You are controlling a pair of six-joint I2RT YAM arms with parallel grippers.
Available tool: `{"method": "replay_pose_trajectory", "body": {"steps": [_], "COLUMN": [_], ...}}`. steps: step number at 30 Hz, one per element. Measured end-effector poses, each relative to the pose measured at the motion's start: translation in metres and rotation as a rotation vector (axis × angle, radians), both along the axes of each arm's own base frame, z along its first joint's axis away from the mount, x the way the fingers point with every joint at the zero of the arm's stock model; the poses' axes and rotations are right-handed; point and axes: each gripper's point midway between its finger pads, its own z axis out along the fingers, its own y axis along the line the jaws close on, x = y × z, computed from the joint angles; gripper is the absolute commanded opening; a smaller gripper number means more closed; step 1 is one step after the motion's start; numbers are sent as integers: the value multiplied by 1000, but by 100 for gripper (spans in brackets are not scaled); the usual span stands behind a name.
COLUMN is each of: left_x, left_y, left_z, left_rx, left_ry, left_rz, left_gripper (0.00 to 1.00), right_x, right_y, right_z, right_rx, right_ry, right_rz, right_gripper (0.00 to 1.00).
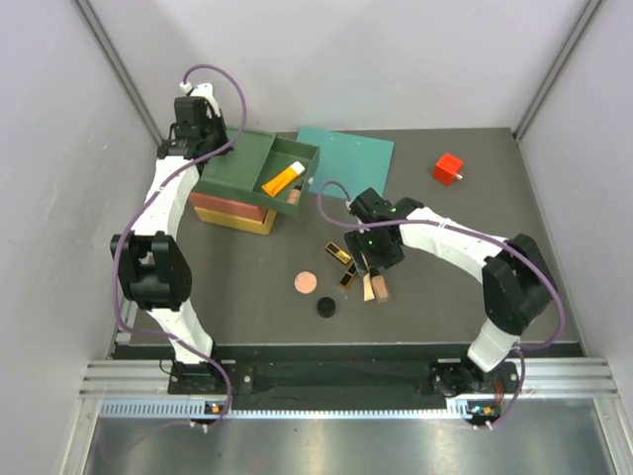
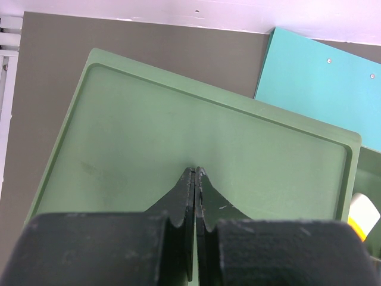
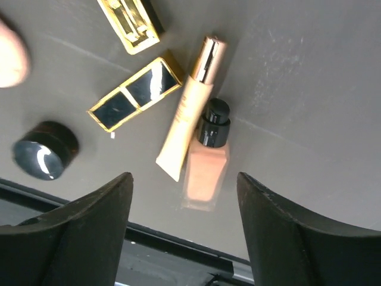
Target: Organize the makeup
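Note:
On the table lie the loose makeup pieces: two black-and-gold cases (image 1: 338,253) (image 3: 137,95), a pink disc (image 1: 305,284), a black round jar (image 1: 326,308) (image 3: 44,150), a beige tube (image 3: 187,113) and a peach bottle with a black cap (image 3: 208,161). My right gripper (image 1: 374,259) (image 3: 184,179) hovers open just above the tube and bottle, holding nothing. An orange tube (image 1: 282,178) lies in the open green drawer (image 1: 309,163). My left gripper (image 1: 198,139) (image 2: 196,170) is shut and empty over the green box top (image 2: 178,131).
The green box (image 1: 237,163) sits on a red and a yellow box (image 1: 242,220) at the back left. A teal mat (image 1: 346,153) (image 2: 321,77) lies to the right of the drawer, and a red cube (image 1: 448,168) stands at the back right. Grey walls close in both sides.

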Motion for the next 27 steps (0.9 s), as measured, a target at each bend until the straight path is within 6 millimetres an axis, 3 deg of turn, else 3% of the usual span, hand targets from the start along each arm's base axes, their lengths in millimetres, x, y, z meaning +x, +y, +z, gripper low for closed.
{"method": "replay_pose_trajectory", "body": {"steps": [4,5,8,12,17,27], "left_x": [0,0,0,0,0,0], "left_y": [0,0,0,0,0,0], "left_z": [0,0,0,-1,-1,-1], "left_rx": [0,0,0,1,1,1], "left_ry": [0,0,0,0,0,0], "left_rz": [0,0,0,1,1,2], "left_gripper": [0,0,0,0,0,0], "right_x": [-10,-14,-22,-24,-24,-17], "right_y": [-9,-13,-21,-23,-23,-24], "right_z": [-19,-25,-39,-46,-50,-47], "right_rx": [-49,-64,-100,-115,-118,-113], "right_ry": [50,67,108,123,119,91], "right_rz": [0,0,-3,-11,-22,-35], "right_gripper": [64,58,57,49,19,13]}}
